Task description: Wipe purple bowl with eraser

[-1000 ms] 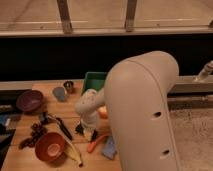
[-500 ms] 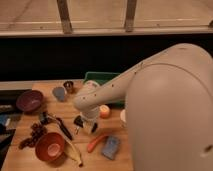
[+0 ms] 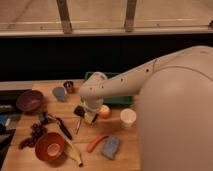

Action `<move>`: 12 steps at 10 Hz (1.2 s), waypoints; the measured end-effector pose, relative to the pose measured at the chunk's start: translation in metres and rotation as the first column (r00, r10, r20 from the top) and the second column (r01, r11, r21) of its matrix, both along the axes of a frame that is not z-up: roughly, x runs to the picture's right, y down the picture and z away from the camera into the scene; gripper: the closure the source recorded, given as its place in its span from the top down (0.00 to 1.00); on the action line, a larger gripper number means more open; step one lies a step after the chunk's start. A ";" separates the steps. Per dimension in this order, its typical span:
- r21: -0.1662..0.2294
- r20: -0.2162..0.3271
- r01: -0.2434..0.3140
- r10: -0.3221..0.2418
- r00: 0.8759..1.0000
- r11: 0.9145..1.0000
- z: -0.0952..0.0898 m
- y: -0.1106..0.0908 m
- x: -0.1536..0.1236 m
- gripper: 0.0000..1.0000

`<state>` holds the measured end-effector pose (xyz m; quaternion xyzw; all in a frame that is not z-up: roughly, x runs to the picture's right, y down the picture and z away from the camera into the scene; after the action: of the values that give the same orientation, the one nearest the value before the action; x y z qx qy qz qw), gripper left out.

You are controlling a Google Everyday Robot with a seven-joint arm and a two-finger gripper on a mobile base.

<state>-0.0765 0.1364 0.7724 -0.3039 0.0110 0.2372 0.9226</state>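
**A:** Where's the purple bowl [image 3: 29, 100] sitting?

**B:** Far left of the table [image 3: 92, 162], toward the back. The black eraser [image 3: 64, 128] is to its right.

**A:** And the gripper [image 3: 82, 115]?

**B:** Over mid-table, next to an orange ball [image 3: 104, 111]. Honestly can't tell if it's open or holding anything.

pincer [image 3: 85, 114] raised over table [image 3: 127, 145]; arm [image 3: 125, 82] shifted right

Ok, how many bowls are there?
2: the purple bowl at the left edge, the orange bowl front-left. The gripper hangs right of both; the arm may hide others.
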 end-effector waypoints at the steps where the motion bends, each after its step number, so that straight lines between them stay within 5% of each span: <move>1: 0.008 0.039 0.010 -0.010 0.999 1.000 0.007 -0.009 -0.021 0.00; 4: 0.036 0.145 0.048 -0.052 0.988 0.998 0.022 -0.036 -0.082 0.00; 6: 0.054 0.234 0.094 -0.104 0.967 0.994 0.027 -0.053 -0.135 0.00; 12: 0.057 0.255 0.104 -0.115 0.960 0.993 0.026 -0.055 -0.147 0.00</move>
<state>-0.2238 0.0809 0.7988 -0.3112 -0.0972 0.1447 0.9342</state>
